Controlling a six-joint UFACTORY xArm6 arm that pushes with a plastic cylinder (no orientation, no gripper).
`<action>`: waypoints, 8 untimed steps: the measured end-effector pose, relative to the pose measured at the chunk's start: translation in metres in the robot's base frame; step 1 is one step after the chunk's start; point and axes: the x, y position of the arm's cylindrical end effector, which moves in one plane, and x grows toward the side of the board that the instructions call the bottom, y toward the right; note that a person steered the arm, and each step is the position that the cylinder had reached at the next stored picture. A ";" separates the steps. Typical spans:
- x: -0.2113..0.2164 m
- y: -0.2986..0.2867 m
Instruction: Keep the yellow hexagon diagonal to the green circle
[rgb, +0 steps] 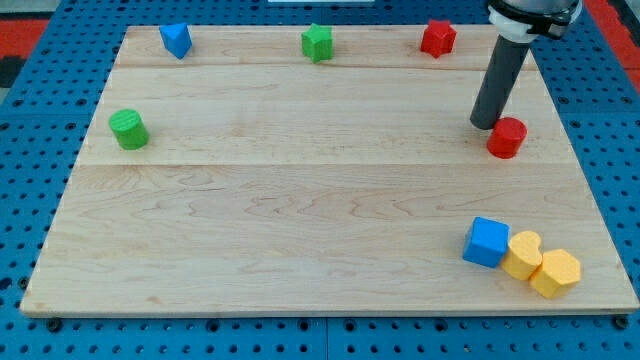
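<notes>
No jaws on this rig to call apart or together, and my tip (484, 125) sits just beside the red cylinder block (507, 137), well apart from the yellow hexagon block (556, 273) at the pale wooden worktop (300, 200)'s bottom-right corner, so reaching the green cylinder block (128, 129) at far left looks barely started.

Yellow hexagon (555, 273) flat, bottom right corner; green circle (128, 129) upright, far left.

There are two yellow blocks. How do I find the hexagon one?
Look at the wooden board, down at its corner at the view's bottom right. Three blocks huddle there in a row: a blue cube, a yellow heart-like block, then the yellow hexagon. It is the last one, nearest the corner, with flat sides.
</notes>
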 end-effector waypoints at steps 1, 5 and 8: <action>0.000 0.000; -0.024 0.000; -0.041 0.000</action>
